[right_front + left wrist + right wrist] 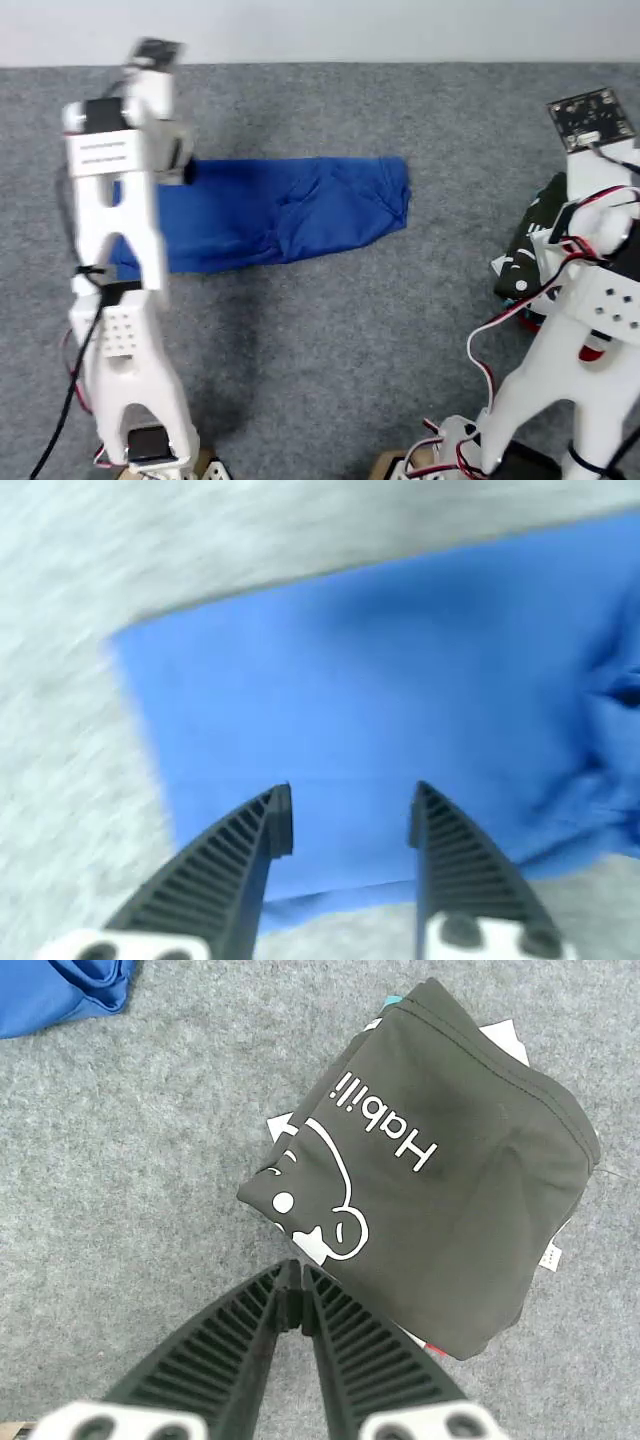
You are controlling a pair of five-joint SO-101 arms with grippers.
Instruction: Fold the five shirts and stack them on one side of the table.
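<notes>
Shirts are lying in two places on the grey counter [330,350]. The blue shirt [290,212] is stretching from the far left toward the middle as a long band, apparently already narrowed by a lengthwise fold, with creases bunching at its inner end. The left arm [115,230] is leaning over the band's outer end. The left jaws are hanging apart just above the cloth near that short edge, probably so they can pinch the end and carry it inward for a crosswise fold.

On the right side, a stack [525,250] of folded shirts is sitting with the black shirt [450,1190] on top, white print facing up. Slivers of white, teal and red are peeking out beneath it, though the layers are too hidden to count. The right arm [590,310] is standing over this stack with the right jaws pressing together on nothing, their tips at the black shirt's edge. Whether they are touching it is unclear. This arm is most likely waiting out of the way, leaving the folding to its partner. The blue shirt is lying well apart from the stack and is not yet compact enough to join it.
</notes>
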